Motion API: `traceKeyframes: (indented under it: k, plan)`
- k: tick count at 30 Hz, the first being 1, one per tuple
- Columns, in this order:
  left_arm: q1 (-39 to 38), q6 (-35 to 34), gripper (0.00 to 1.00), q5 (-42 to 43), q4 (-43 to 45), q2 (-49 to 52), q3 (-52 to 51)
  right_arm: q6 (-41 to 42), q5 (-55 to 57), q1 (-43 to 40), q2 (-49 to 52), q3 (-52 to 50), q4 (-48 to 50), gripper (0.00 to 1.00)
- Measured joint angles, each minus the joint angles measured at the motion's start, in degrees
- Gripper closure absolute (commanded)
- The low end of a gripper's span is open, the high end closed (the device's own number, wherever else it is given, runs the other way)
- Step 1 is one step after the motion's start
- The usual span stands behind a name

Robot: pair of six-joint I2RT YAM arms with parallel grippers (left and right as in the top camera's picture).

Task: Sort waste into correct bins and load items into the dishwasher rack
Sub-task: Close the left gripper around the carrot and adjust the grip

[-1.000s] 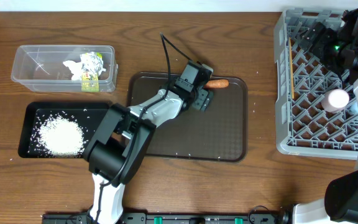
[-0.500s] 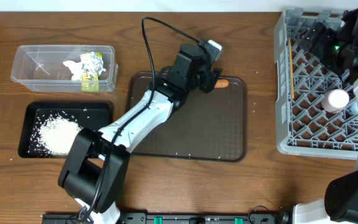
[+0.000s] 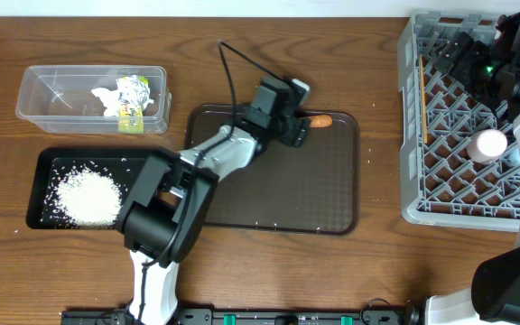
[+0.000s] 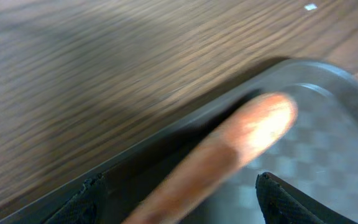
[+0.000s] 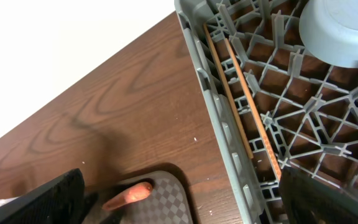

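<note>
A small orange carrot (image 3: 319, 120) lies at the far right corner of the dark brown serving tray (image 3: 278, 194). My left gripper (image 3: 293, 127) is open at its left end. In the left wrist view the carrot (image 4: 247, 140) runs between the two black fingertips (image 4: 278, 196) with a gap on each side. The clear tub (image 3: 52, 95) holds the white tissue (image 3: 106, 97) and the yellow-green wrapper (image 3: 134, 101). White rice (image 3: 84, 197) lies in the black tray (image 3: 39, 162). My right gripper (image 5: 179, 205) is open over the grey rack (image 3: 409, 135), which holds chopsticks (image 5: 241, 102) and a light blue bowl (image 5: 344, 31).
The rack fills the right side of the table up to its edge. A small white round thing (image 3: 490, 144) sits inside the rack. The left arm's cable (image 3: 237, 77) loops over the bare wood behind the serving tray. The tub and black tray stand at the left.
The left gripper swung toward the tray's far edge, then came back to the carrot's left end. The carrot has stayed where it was. The right arm has not moved.
</note>
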Motion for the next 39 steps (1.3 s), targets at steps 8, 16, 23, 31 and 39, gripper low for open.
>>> traceKeyframes:
  k: [8, 16, 23, 31, 39]
  plan:
    - [2.69, -0.02, 0.2, 7.65, -3.19, 0.0, 0.0, 0.0, 0.0, 0.0, 0.0, 0.0, 0.0, 0.01]
    - [2.03, 0.0, 0.2, 11.39, -4.94, 0.0, 0.0, 0.0, 0.02, 0.0, 0.0, 0.0, 0.0, 0.01]
    - [2.03, 0.02, 0.22, 12.63, -7.93, 0.0, 0.02, 0.0, 0.0, 0.0, 0.0, 0.0, 0.0, 0.01]
    - [2.08, 0.52, 0.32, 18.64, -13.25, -0.02, 0.02, 0.0, 0.0, 0.0, 0.0, 0.0, 0.0, 0.01]
    - [1.6, 0.66, 0.28, 21.59, -16.48, -2.19, -0.02, 0.0, 0.0, 0.0, 0.0, 0.0, -0.02, 0.01]
